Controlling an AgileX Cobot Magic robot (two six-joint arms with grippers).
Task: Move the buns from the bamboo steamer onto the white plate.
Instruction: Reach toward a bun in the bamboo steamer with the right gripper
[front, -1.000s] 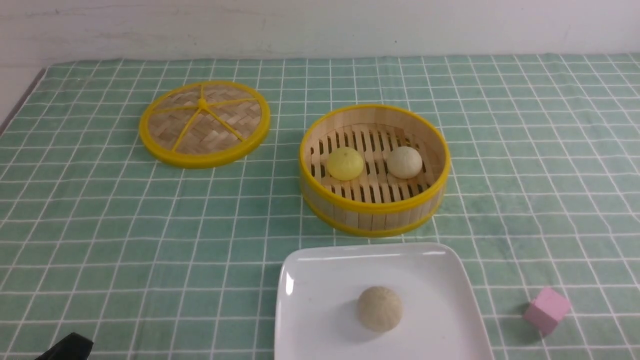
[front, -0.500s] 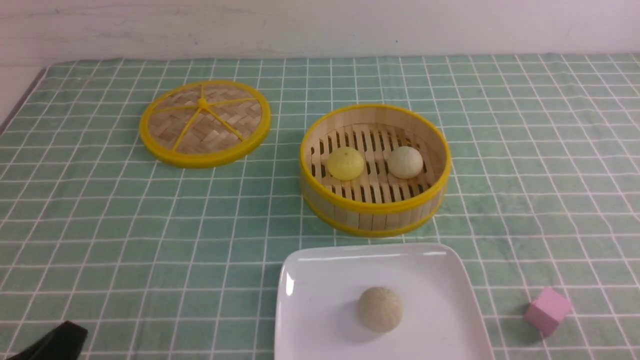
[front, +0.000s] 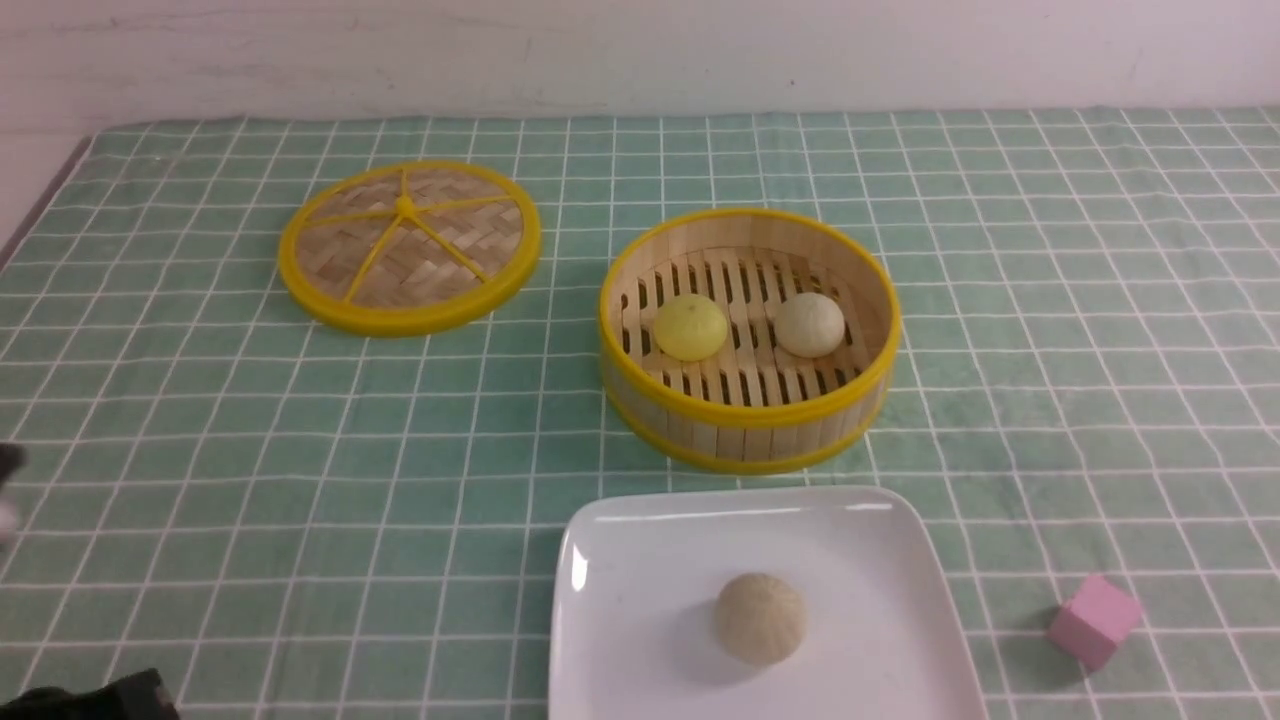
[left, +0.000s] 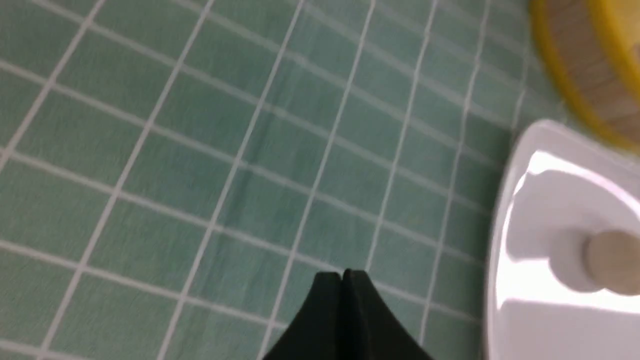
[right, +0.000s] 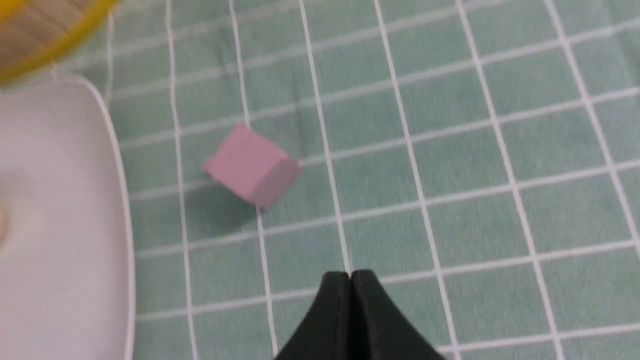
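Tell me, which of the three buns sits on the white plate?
The greyish ridged bun; the yellow bun and cream bun lie in the steamer.

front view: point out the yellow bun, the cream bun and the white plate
yellow bun (front: 690, 327), front view, centre of its rounded top
cream bun (front: 809, 324), front view, centre of its rounded top
white plate (front: 640, 580), front view, bare surface near its left edge

In the front view the left gripper (front: 100, 698) showed only as a dark sliver cut by the frame edge, and the white plate (front: 600, 560) ran off the near edge. To the right of the left jaws, the blurred wrist view cropped the plate, the ridged bun (left: 612, 260) and the bamboo steamer (left: 580, 65). Left of the right gripper (right: 351, 274), the same three were cropped.
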